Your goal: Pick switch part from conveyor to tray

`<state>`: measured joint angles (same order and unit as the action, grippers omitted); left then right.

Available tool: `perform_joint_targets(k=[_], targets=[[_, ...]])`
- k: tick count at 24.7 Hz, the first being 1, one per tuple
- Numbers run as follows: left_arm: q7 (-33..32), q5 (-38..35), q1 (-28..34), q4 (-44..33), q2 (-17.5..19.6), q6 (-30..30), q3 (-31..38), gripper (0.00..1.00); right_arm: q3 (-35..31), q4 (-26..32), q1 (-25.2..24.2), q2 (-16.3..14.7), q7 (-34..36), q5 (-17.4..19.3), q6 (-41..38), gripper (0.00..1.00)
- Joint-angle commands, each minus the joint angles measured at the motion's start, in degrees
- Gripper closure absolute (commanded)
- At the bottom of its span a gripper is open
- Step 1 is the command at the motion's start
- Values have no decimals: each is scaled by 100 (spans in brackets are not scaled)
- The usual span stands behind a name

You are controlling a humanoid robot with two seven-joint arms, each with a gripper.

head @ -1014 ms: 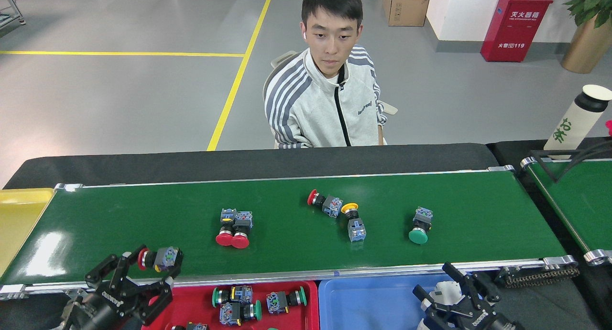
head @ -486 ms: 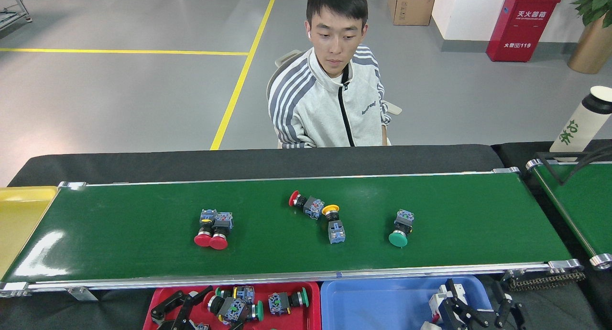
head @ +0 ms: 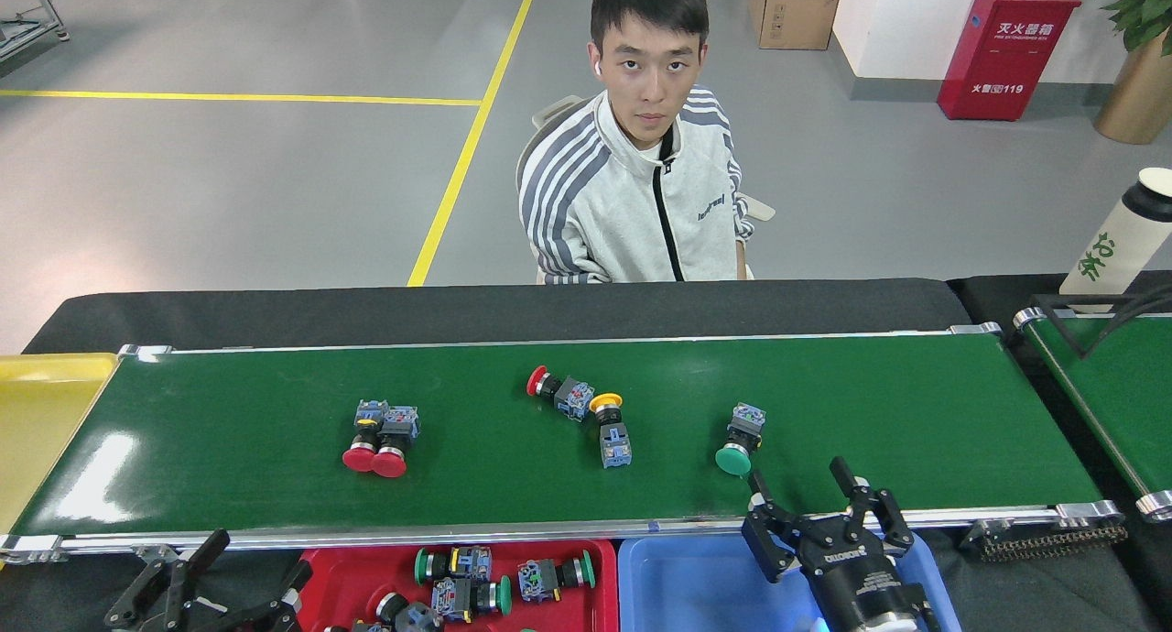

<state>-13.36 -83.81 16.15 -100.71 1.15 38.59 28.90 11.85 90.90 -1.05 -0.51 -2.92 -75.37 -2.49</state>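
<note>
The left gripper (head: 206, 582) sits at the near left corner, below the conveyor (head: 870, 412) rail and just left of the red tray (head: 600, 595). Its two fingers are spread apart and empty; its body is cut off by the bottom edge. The right gripper (head: 806, 495) stands over the near rail, above the blue tray (head: 696, 586), fingers parted with nothing between them. White lettering on its housing is too small to read.

Five switch parts lie on the belt. A pair of red-capped switches (head: 380, 438) lies touching, left of centre. A red-capped switch (head: 557, 391) and a yellow-capped switch (head: 611, 426) lie just beside each other near the middle. The green-capped switch (head: 739, 440) lies right of centre, near the right gripper's left fingertip but apart from it.

The red tray holds several switch parts (head: 476, 582), mostly green-capped; those at the bottom edge are cut off. The blue tray is partly hidden by the right gripper.

A second green belt (head: 1112, 385) at the right and a yellow bin (head: 41, 412) at the left are only partly in view. A seated person (head: 641, 201) faces the conveyor from the far side. A red cabinet (head: 1003, 50) bears Chinese characters and "119". A white bottle (head: 1122, 234) carries green characters.
</note>
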Motion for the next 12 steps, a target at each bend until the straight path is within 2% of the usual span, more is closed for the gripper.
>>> perform_joint_targets(k=[1,4,7,10,12], targets=[[0,-48,-7,-89,-27,-405,-86,0,28,-152,184,253,-174,-276,20,2],[-17,-75,-95,-89,-45,-607,-112,0,54,-556,465,622,-236,-690,20,2],[-114,-136,-525,-10,-1,-826,-244,0,151,-907,693,903,-271,-962,73,2],[-105,-707,-1088,552,8,-1143,-446,0,450,-1294,1036,930,-315,-980,521,2],[-88,-936,-1501,1036,8,-1222,-560,0,669,-1778,1361,947,-341,-944,873,2]])
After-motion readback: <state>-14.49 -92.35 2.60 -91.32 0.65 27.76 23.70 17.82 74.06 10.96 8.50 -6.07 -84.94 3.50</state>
